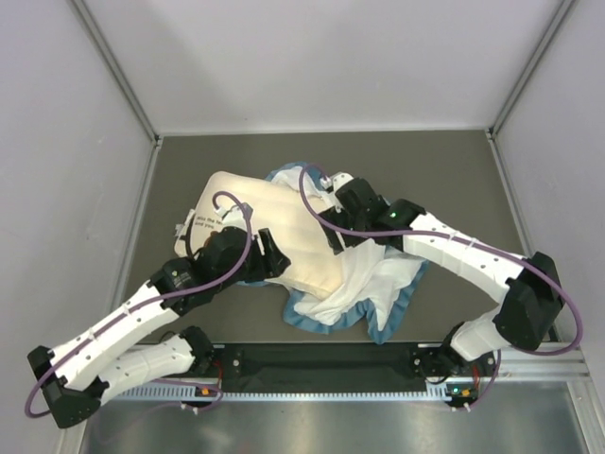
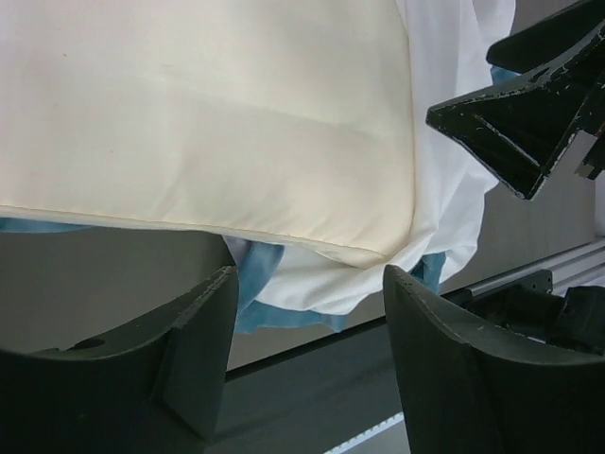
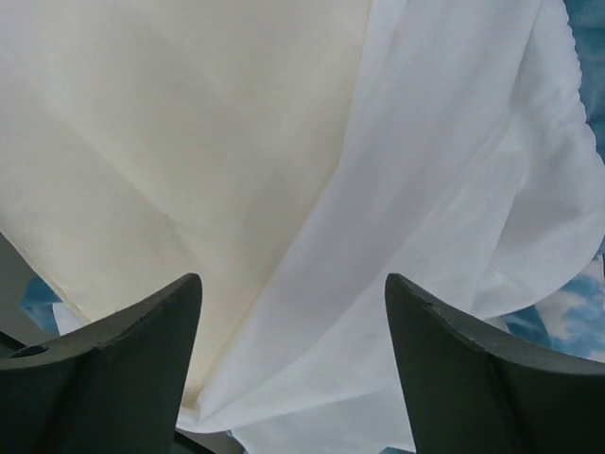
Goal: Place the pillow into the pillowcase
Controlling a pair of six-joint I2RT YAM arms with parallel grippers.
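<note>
Pillow (image 1: 284,222) on bunched pillowcase (image 1: 392,281) — left gripper (image 2: 310,276), right gripper (image 3: 293,279) alongside

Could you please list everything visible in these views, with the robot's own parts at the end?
plump cream-white rectangular pillow: one, cream with printed text at its far-left end, mid-table, lying on the pillowcase, mostly uncovered
blue-and-white fabric pillowcase: one, white inside showing, blue ruffled edge, bunched under and to the near right of the pillow
dark grey table: one, under everything
white enclosure walls: three, at the far side, left and right
silver mounting rail: one, near edge
purple cables: two, one along each arm
left arm: one, white and black, reaching to the pillow's left side
right arm: one, white and black, reaching from the right
left gripper: black, open
right gripper: black, open
</note>
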